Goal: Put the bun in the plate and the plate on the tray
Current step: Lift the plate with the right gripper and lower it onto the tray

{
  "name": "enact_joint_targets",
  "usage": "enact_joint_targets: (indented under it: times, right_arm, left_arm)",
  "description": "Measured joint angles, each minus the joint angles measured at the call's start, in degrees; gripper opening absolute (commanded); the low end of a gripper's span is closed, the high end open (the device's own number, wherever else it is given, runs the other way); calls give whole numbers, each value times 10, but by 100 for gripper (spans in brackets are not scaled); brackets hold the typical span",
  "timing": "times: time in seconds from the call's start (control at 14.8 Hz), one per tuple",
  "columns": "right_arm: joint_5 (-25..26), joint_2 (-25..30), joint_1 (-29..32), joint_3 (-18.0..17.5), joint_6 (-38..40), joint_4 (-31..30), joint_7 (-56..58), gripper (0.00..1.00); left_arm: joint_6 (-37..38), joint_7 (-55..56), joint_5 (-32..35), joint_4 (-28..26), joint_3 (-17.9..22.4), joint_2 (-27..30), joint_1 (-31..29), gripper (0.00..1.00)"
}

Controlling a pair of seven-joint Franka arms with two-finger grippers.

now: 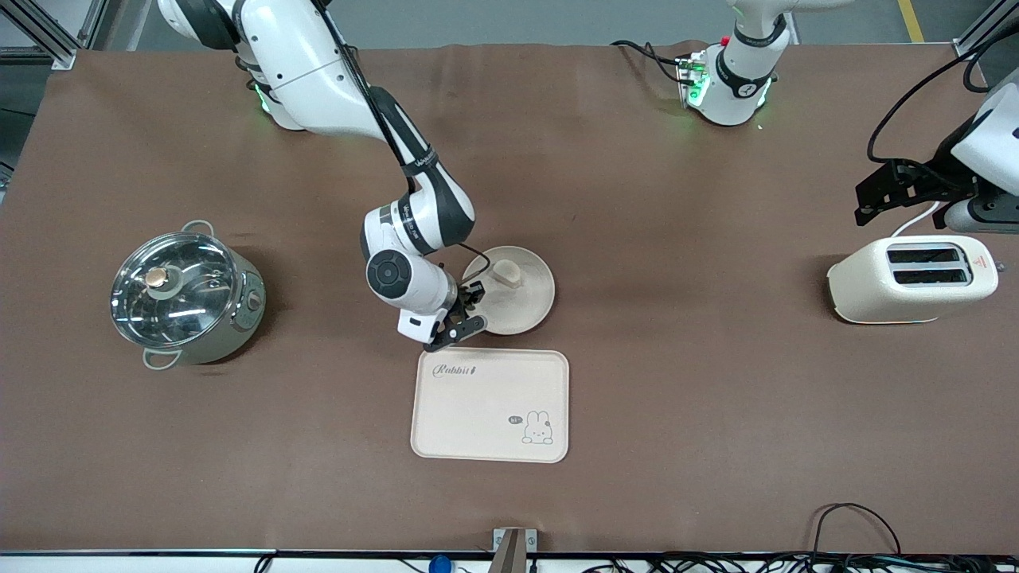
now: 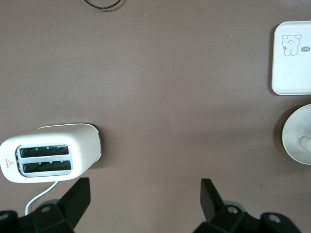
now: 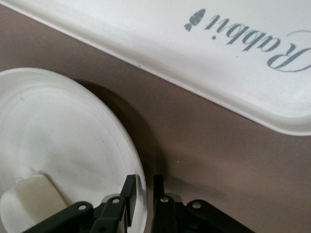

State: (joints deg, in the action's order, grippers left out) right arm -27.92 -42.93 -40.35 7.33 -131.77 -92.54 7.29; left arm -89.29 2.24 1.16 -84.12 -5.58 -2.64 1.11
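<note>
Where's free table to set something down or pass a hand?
Open cloth between pot and right gripper, and between plate and toaster. Tray is bare. Crowded where the gripper pinches the plate's rim beside the tray; bun sits on it.

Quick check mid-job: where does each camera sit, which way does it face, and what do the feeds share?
Front view: high across the table, facing both arm bases; right claw at the round cream plate, small white bun on it.
Left wrist view: looks down past the open left claw at the cream toaster.
Right wrist view: close on the plate rim between its fingers.
Shared: the rectangular cream "Rabbit" tray appears in all three.
</note>
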Motion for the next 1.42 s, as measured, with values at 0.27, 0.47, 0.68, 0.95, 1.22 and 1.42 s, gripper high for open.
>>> enact_joint_targets:
  times: [0.27,0.47,0.68,0.95,1.22,1.42]
  right_arm:
    - [-2,4,1,0,4,2,11,0]
    - [-4,5,9,0,5,3,11,0]
    - [-56,5,26,0,27,6,14,0]
    - [-137,5,64,1,112,43,15,0]
    - [-147,10,113,3,185,119,-4,0]
    - [-147,9,151,3,194,165,-12,0]
  left_arm:
    - [0,0,-1,0,0,-1,0,100]
    - [0,0,-11,0,0,-1,2,100]
    - [0,0,-12,0,-1,-1,4,100]
    - [0,0,-12,0,-1,-1,3,100]
    - [0,0,-12,0,-1,-1,3,100]
    - [0,0,-12,0,-1,-1,3,100]
